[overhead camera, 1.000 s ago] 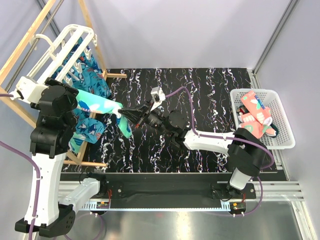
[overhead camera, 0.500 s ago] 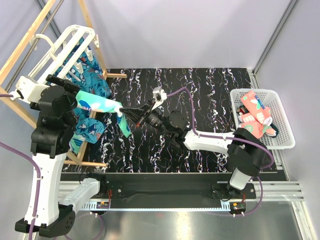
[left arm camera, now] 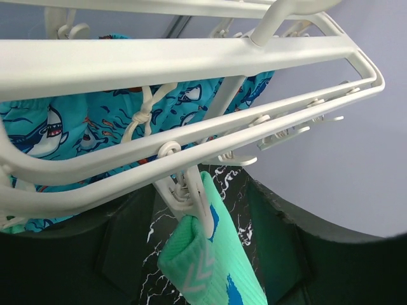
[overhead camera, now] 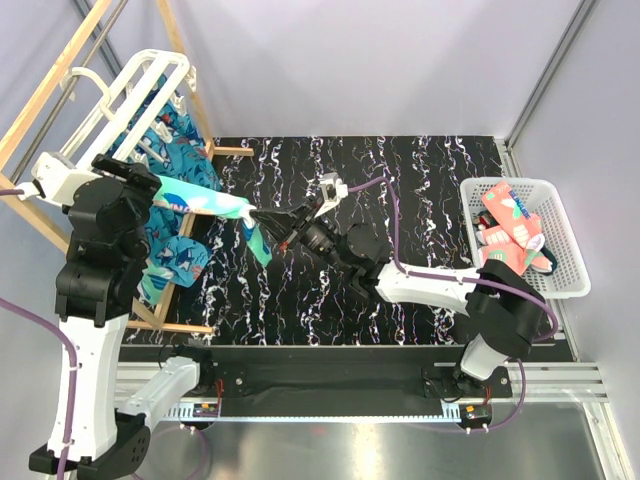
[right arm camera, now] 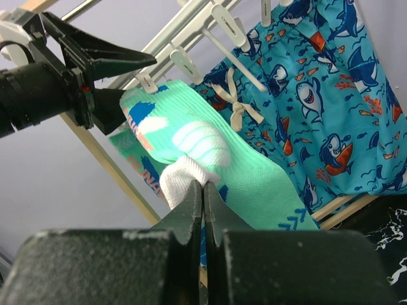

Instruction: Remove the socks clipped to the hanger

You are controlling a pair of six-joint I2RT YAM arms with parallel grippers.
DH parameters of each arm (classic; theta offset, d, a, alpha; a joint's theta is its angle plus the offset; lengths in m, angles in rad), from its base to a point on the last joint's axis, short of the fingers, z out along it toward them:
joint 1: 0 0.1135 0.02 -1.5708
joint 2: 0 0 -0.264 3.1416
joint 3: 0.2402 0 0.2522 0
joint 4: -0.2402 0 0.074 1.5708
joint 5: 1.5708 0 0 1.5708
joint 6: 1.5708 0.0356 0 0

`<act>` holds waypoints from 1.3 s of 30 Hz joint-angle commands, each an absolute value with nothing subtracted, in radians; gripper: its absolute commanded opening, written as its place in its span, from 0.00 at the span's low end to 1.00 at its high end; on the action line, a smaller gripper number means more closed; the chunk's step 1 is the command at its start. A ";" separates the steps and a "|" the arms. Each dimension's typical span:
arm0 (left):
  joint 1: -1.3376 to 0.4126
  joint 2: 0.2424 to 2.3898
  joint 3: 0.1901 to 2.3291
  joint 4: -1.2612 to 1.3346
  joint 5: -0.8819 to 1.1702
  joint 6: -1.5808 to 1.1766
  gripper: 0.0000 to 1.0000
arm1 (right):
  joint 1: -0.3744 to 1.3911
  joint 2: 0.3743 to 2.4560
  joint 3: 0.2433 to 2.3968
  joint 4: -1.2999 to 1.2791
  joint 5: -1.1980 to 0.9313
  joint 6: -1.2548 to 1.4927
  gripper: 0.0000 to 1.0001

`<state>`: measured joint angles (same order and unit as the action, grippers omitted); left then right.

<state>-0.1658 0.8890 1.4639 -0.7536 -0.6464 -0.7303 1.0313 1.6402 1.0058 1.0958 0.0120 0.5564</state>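
Right gripper [right arm camera: 202,187]: pressed together on the white toe of the green sock [right arm camera: 241,168], hiding the toe's tip.
Left gripper [right arm camera: 127,88]: spread, 1 dark, blurred finger on each side of the clip [left arm camera: 191,197].
Green sock: cuff clipped to the hanger [left arm camera: 191,57], body stretched toward the right gripper.
Hanger: cut off at the frame edges.
Blue shark-print cloth [right arm camera: 331,114]: behind the sock, its fastening unclear.

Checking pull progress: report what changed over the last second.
The right gripper, fingers shut on the toe of the mint-green sock, pulled rightward away from the hanger, stretching it taut. The left arm shifted slightly. Unchanged: the cuff stays in its clip; the coral socks stay in the basket.
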 commanded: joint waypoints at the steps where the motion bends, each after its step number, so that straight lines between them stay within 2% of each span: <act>1: -0.166 0.877 1.496 -0.730 -0.664 -0.729 0.64 | 1.022 1.597 1.000 1.155 0.061 0.584 0.00; 6: -0.164 0.884 1.499 -0.718 -0.670 -0.729 0.64 | 1.022 1.594 0.999 1.157 0.063 0.586 0.00; 13: -0.166 0.873 1.468 -0.687 -0.703 -0.741 0.54 | 1.020 1.592 0.996 1.157 0.066 0.583 0.00; 27: -0.166 0.871 1.470 -0.647 -0.742 -0.761 0.53 | 1.022 1.603 1.002 1.161 0.051 0.597 0.00; 31: -0.164 0.871 1.460 -0.641 -0.744 -0.764 0.42 | 1.022 1.605 1.003 1.163 0.051 0.598 0.00; 34: -0.164 0.864 1.451 -0.627 -0.744 -0.762 0.28 | 1.022 1.603 1.000 1.163 0.051 0.598 0.00; 35: -0.164 0.862 1.451 -0.624 -0.742 -0.761 0.21 | 1.022 1.603 1.002 1.163 0.048 0.598 0.00; 36: -0.166 0.862 1.453 -0.623 -0.744 -0.756 0.01 | 1.022 1.603 1.000 1.163 0.051 0.597 0.00; 39: -0.166 0.871 1.473 -0.624 -0.741 -0.752 0.00 | 1.020 1.606 1.003 1.164 0.041 0.604 0.00</act>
<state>-0.1658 0.8719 1.4548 -0.6991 -0.7097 -0.7422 1.0309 1.6337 0.9939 1.1023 0.0334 0.5930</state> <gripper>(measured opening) 0.047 0.012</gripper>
